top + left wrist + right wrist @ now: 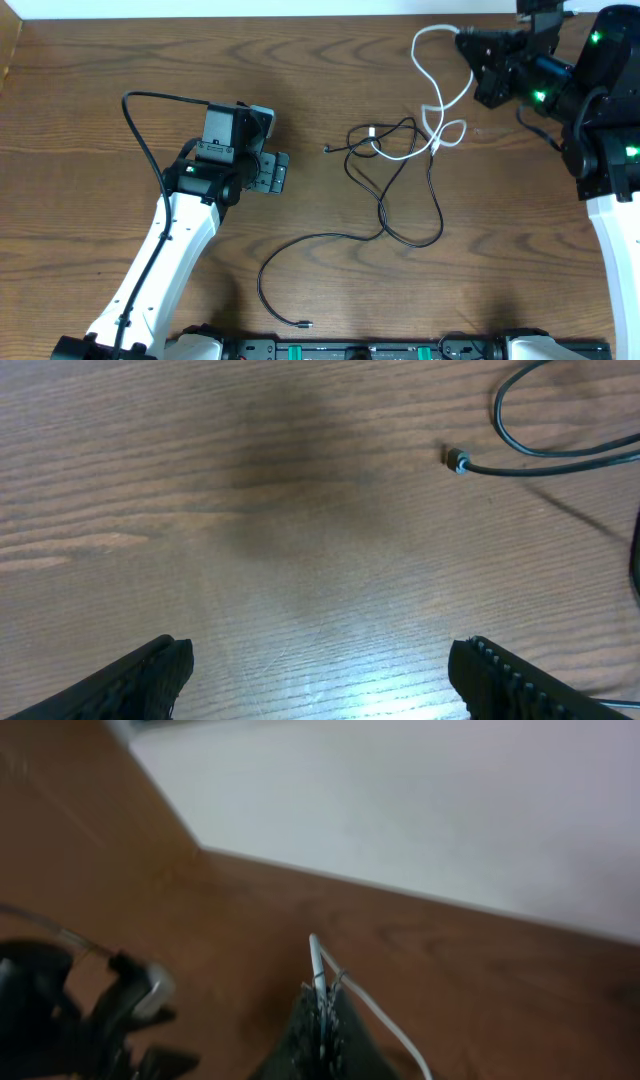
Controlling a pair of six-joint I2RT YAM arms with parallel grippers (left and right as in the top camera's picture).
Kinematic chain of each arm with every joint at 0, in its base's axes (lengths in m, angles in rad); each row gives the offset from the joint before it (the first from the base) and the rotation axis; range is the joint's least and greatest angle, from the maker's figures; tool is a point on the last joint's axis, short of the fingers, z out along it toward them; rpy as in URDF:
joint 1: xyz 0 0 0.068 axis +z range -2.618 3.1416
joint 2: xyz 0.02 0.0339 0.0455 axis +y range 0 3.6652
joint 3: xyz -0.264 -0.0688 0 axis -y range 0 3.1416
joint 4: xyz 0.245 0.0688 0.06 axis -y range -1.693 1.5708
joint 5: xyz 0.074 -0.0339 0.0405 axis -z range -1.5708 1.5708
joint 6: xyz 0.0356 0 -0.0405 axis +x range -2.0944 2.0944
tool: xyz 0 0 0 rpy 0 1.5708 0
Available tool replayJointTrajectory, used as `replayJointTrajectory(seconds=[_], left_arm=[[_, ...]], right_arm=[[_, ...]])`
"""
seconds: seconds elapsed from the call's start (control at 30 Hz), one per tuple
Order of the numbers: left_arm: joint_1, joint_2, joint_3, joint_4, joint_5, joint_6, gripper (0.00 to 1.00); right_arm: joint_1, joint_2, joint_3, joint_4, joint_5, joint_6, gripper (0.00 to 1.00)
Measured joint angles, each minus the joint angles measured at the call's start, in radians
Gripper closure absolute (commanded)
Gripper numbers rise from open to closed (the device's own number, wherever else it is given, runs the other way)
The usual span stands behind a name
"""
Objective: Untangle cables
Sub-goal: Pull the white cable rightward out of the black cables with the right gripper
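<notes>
The white cable [415, 48] stretches from the black cables [384, 205] tangled at the centre of the counter [100, 60] toward the upper right, its middle pinched by the right gripper [466, 42], while the left gripper [283, 172], spread wide, sits just left of the tangle.

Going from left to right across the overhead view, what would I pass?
Left hand, open → tangled black cables → white cable → right hand, shut on the white cable.
</notes>
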Motion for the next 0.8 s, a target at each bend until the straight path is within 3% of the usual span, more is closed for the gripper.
replayJointTrajectory(seconds=[0.47, 0.8], left_arm=[[0.000, 0.000, 0.000, 0.000, 0.000, 0.000, 0.13], [0.000, 0.000, 0.000, 0.000, 0.000, 0.000, 0.13]], right_arm=[[-0.011, -0.024, 0.001, -0.298, -0.053, -0.160, 0.99], [-0.011, -0.084, 0.001, -0.339, -0.054, -0.212, 0.99]])
